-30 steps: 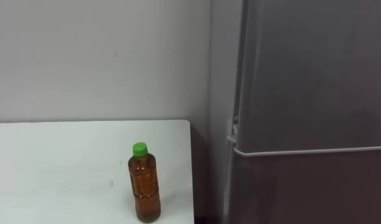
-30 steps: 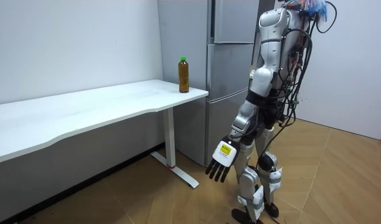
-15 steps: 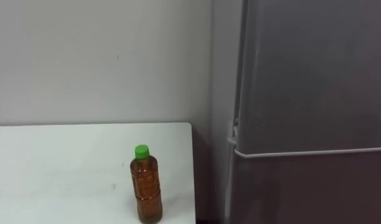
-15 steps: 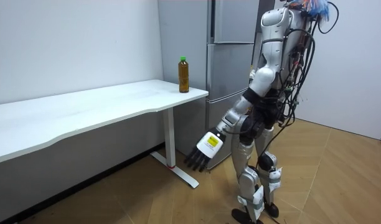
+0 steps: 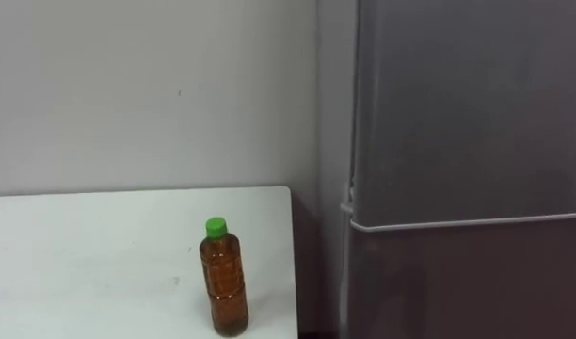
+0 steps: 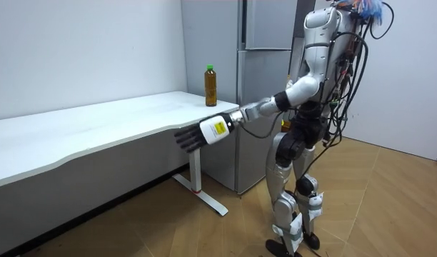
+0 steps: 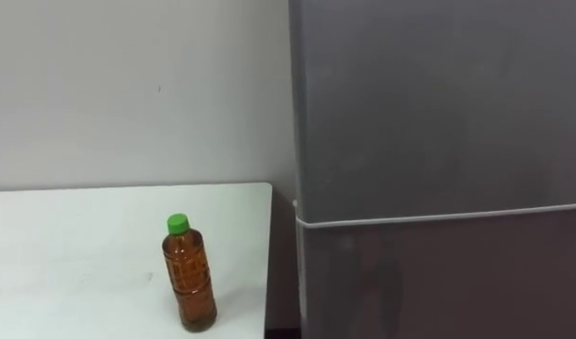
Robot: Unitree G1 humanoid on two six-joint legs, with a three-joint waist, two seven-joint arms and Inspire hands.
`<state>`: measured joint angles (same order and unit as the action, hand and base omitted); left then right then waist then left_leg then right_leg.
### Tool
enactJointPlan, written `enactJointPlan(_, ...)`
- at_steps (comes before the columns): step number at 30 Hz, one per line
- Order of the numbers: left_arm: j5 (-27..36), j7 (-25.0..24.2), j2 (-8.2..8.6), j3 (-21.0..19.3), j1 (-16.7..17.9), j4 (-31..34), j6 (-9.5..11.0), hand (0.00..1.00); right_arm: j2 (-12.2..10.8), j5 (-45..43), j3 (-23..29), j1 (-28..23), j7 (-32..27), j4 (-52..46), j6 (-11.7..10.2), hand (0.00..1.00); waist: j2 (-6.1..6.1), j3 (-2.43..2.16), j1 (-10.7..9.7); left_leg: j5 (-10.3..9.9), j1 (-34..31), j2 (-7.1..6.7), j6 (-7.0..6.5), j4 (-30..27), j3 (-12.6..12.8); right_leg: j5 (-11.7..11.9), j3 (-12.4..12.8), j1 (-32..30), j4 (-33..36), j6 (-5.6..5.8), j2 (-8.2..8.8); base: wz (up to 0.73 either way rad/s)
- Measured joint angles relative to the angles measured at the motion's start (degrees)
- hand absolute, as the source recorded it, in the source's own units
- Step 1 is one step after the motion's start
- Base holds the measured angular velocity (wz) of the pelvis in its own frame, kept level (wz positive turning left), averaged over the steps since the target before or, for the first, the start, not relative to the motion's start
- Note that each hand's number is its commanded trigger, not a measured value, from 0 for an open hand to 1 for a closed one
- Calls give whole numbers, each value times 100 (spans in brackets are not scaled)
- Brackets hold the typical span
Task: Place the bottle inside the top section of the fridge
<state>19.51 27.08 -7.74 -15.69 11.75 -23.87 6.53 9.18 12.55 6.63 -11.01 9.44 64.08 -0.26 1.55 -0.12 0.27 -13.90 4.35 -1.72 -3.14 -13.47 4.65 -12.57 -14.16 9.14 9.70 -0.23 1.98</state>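
**Standing at the table's end, left arm held out, bottle untouched**

Facing the grey fridge [image 5: 457,141] from open wooden floor [image 6: 390,207], just off the short end of the white table [image 5: 81,254]. Noted both fridge doors shut, with a pale seam running level between upper and lower door. Noted a narrow dark gap between the table's right edge and the fridge side.

Found the bottle [image 5: 223,276] upright on the table: brown liquid, green cap, close to the right edge and near the corner by the fridge. Nothing touching it. Bare tabletop stretching away to its left, plain wall [image 5: 128,85] behind.

Seen in the room view: left hand [image 6: 204,133] held out about level at the end of an arm bent at the elbow, fingers [image 6: 184,138] straight and slightly spread, holding nothing. Hanging just below tabletop height, on the room view's left of the body and well short of the bottle. Cannot tell how far out from the table's long edge.
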Motion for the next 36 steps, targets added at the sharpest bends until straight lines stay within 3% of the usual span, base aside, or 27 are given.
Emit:
enactJointPlan(5, -8, 27, 4, -34, 2, 718, -1, 0, -10, -22, 31, -75, -8, -24, -48, 0, 31, -20, 32, 0, 36, 9, 0, 8, 2, 1, 76, -6, -5, -2, -17, -2)
enactJointPlan(17, 8, 114, 4, -104, -114, 2720, 2, 0, -50, 95, -42, -87, -117, 2, -91, 0, -9, -2, -18, -2, 20, 3, -1, 29, -6, 2, 81, -6, -5, -2, -22, 0)
enactJointPlan(26, -224, -202, 7, 54, -931, 3808, -6, 0, -116, 171, -89, 8, -115, 21, -100, 0, -44, 45, -163, -1, -21, 0, -1, -3, -17, 4, 91, -1, -67, 0, -19, 0)
enactJointPlan(31, -510, -708, 7, 416, -1210, 4462, -78, 0, -105, 300, -174, 82, -122, 85, -105, 0, -13, 75, -291, -1, -23, 1, -1, 1, -12, 21, 108, 2, -83, 6, -42, 1)
enactJointPlan(36, -425, -1285, 10, 886, -1615, 4505, -225, 0, -91, 263, -408, 196, -120, 108, -102, 0, -3, 81, -357, -1, -78, 8, 0, 7, -8, 22, 135, -19, -74, 4, -45, 0)
